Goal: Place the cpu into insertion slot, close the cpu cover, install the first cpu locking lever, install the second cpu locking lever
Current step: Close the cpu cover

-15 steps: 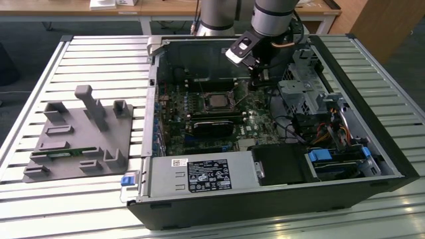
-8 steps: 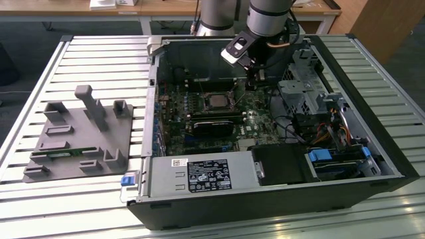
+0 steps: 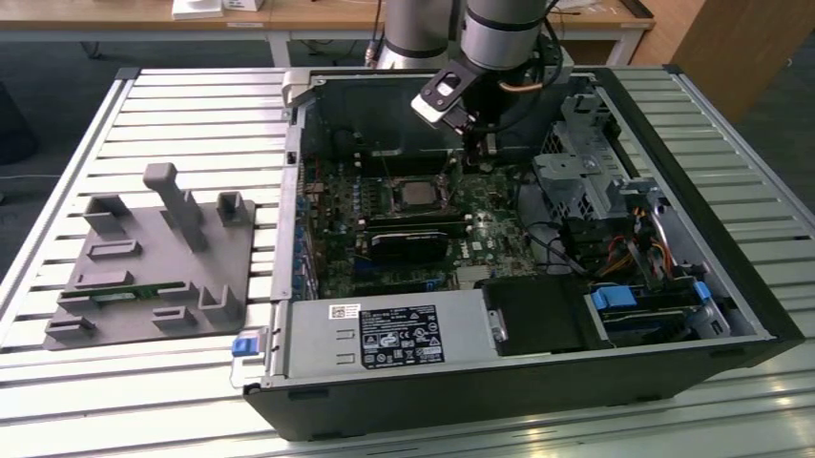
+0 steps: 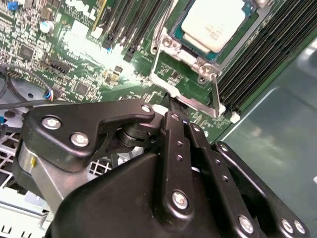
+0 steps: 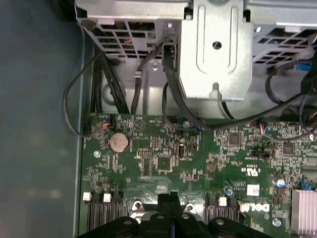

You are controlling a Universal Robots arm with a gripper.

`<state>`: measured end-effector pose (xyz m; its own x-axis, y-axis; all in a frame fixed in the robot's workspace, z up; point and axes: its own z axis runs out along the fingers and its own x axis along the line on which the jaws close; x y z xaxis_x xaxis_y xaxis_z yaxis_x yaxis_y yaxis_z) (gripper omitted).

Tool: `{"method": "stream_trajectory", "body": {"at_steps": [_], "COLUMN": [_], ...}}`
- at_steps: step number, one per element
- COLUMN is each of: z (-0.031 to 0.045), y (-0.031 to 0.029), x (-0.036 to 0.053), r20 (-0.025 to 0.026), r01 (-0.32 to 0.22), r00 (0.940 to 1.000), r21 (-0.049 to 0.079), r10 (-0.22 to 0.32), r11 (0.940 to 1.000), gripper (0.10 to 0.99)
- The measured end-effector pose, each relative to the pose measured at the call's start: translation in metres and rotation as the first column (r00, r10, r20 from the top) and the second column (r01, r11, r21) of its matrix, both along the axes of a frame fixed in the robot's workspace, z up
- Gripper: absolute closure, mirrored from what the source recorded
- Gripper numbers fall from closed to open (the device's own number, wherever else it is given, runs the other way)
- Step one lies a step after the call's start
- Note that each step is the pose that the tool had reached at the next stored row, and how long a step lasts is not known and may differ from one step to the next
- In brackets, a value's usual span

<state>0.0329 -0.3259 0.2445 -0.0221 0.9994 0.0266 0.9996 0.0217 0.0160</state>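
We see the tool narrow, its fingers pressed together and holding nothing, its tip just beside the insertion slot, where the cpu lies framed by the silvery cpu cover.

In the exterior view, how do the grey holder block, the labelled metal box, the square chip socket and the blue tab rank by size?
Largest to smallest:
1. grey holder block
2. labelled metal box
3. square chip socket
4. blue tab
The socket lies farther back, so it may look small.
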Motion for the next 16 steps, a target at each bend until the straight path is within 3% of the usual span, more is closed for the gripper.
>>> {"method": "stream_trajectory", "body": {"at_steps": [16], "z": [-0.0005], "y": [0.0], "x": [-0.0108], "r20": [-0.0001], "r01": [0.0], "r00": [1.0], "r21": [0.0], "r10": [0.0], "r11": [1.0], "gripper": [0.98]}}
